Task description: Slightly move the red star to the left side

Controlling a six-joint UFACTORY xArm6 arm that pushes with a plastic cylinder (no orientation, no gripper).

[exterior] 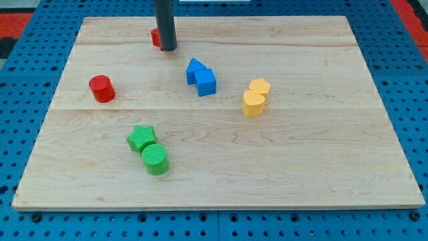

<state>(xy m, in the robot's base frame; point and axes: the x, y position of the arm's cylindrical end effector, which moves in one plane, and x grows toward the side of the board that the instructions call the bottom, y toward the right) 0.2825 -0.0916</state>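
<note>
The red star [154, 37] lies near the view's top, left of centre, on the wooden board [221, 174]. Only a small red part of it shows, at the left of the dark rod, which hides the rest. My tip [168, 49] rests on the board right against the star's right side. A red cylinder [101, 88] stands further to the view's left and lower.
Two blue blocks [201, 77] touch each other near the middle. Two yellow blocks [255, 98] touch each other to their right. A green star [141, 138] and a green cylinder [155, 159] sit together at the lower left.
</note>
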